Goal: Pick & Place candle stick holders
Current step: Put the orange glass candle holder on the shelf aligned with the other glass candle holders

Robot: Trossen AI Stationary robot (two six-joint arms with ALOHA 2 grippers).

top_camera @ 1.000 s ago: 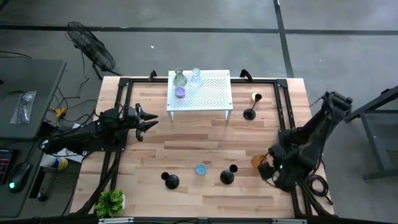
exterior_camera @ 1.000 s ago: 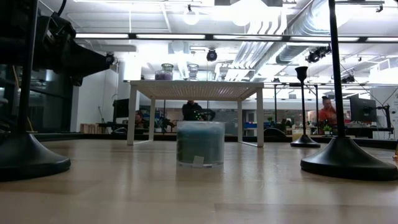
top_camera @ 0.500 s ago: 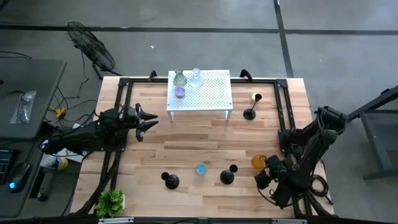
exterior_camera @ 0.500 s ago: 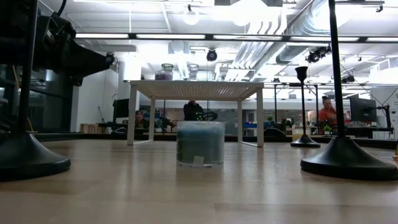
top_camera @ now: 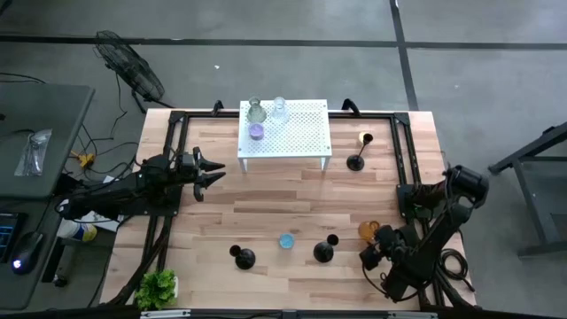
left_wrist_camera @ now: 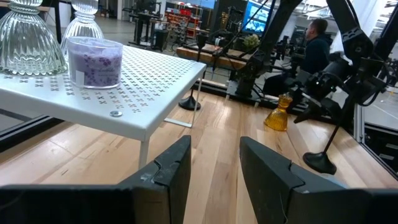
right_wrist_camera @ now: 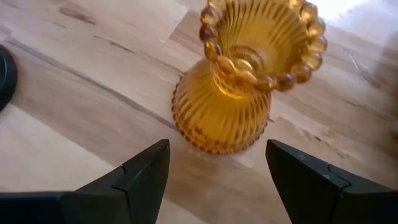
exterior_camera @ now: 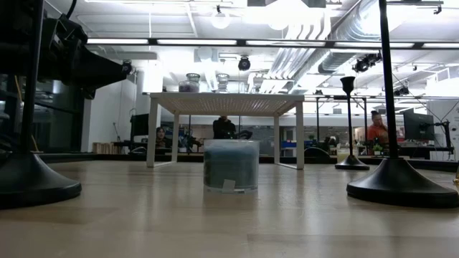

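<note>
An amber ribbed glass holder (right_wrist_camera: 239,81) stands upright on the table at the near right (top_camera: 368,230). My right gripper (right_wrist_camera: 217,180) is open, slanting down just short of it on its near side, a finger on either flank, touching nothing. Two black holders (top_camera: 243,258) (top_camera: 324,251) and a blue cup (top_camera: 286,240) stand near the front edge. A third black holder (top_camera: 356,162) and a yellow cup (top_camera: 365,139) stand at the far right. My left gripper (top_camera: 208,170) waits open at the table's left.
A white perforated stand (top_camera: 285,128) at the far middle carries a purple cup (left_wrist_camera: 94,60) and two clear ribbed glasses (left_wrist_camera: 28,43). A small green plant (top_camera: 158,286) sits at the near left corner. Black frame rails (top_camera: 403,151) run along the sides. People show in the room beyond.
My right gripper has come down and toward the table's near edge, tipping further downward, and now stands low beside the amber holder. Nothing on the table has moved.
</note>
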